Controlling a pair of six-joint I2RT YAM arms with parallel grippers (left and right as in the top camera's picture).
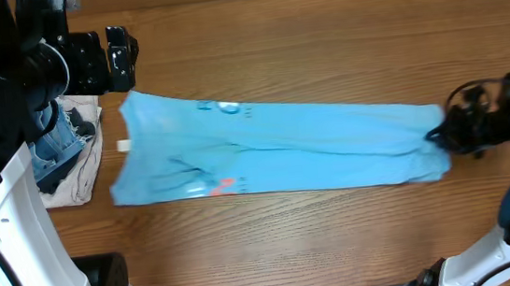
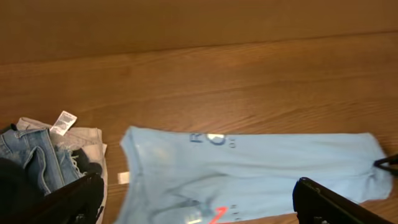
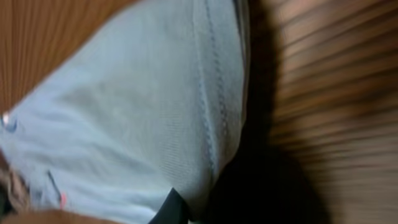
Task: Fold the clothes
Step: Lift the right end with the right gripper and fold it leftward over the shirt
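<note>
While the right pincer (image 1: pixel 444 134) sits clamped on the right end of the one light-blue T-shirt (image 1: pixel 283 145), laid as a long band across the table (image 1: pixel 320 43), the left pincer (image 1: pixel 122 57) hangs with jaws apart near its left end. Judged mid-fold: next, the gripped end wants carrying leftward over the band. One side pile (image 1: pixel 69 156) holds jeans (image 1: pixel 53 144) and a beige garment (image 1: pixel 85 176).

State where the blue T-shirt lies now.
In the overhead view, the T-shirt stretches across the middle of the table, between the jeans on the left and the right gripper pinching its right end.
</note>
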